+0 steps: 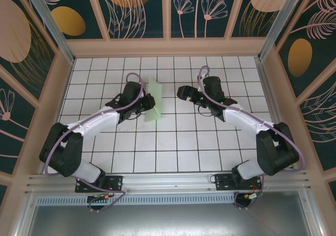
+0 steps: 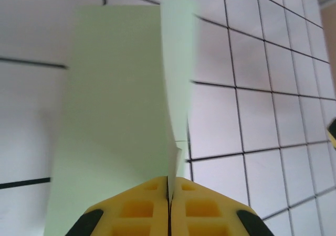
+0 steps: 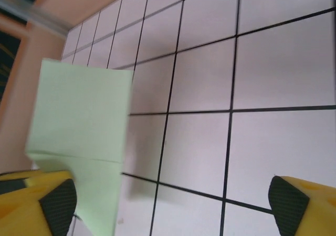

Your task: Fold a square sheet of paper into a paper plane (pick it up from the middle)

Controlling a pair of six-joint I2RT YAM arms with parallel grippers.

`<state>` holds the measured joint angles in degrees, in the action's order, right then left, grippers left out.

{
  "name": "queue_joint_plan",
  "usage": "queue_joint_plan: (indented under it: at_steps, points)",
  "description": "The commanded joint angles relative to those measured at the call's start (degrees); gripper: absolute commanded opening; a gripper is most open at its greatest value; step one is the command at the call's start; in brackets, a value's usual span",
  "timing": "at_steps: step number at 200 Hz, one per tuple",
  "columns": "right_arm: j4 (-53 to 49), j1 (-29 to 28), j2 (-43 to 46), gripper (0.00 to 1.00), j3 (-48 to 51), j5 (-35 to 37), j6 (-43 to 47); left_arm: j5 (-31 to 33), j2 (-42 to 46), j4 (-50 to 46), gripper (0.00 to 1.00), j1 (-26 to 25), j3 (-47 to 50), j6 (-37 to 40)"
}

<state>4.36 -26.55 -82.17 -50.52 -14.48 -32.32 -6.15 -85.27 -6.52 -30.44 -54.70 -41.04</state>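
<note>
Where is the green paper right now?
In the top view, the green paper is just left of the middle, pinched in the left gripper, across from the right gripper.

Paper [image 1: 154,100]: plain pale mint-green, folded along a crease, so it looks like a narrow rectangle. Its near edge is pinched in the left gripper [image 2: 169,189]. One layer spreads wide over the tiles and the other stands edge-on. It sits left of table centre, in the far half.
</note>
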Motion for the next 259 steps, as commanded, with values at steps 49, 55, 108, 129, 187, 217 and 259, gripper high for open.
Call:
queue_joint_plan:
  at_steps: [49,55,108,129,187,217,259]
  points:
    - [-0.3,2.1,4.6,0.99,4.7,8.9,-0.5,40.5,-5.6,-38.4,0.09,-5.7,-16.1,1.7]
    - [-0.3,2.3,4.6,0.99,5.0,9.4,-0.7,43.2,-7.1,-40.0,0.1,-6.4,-17.2,0.3]
    - [-0.2,4.2,5.6,0.99,7.5,12.2,-3.2,54.8,-24.8,-47.4,0.1,-11.3,-22.5,-7.8]
    - [-0.2,5.6,5.5,0.98,8.2,11.5,-4.4,54.7,-29.9,-46.4,0.1,-13.5,-24.0,-8.7]
    - [-3.6,7.5,2.6,0.97,6.7,11.8,-5.9,46.7,-37.3,-39.3,0.18,-17.5,-27.2,-5.7]
    - [-4.4,7.7,1.6,0.97,5.9,10.9,-5.7,41.7,-34.6,-35.5,0.37,-17.5,-27.3,-2.5]
    - [-4.5,8.0,0.0,0.96,4.5,8.8,-6.3,19.7,-23.8,-17.8,0.69,-17.4,-23.8,5.6]
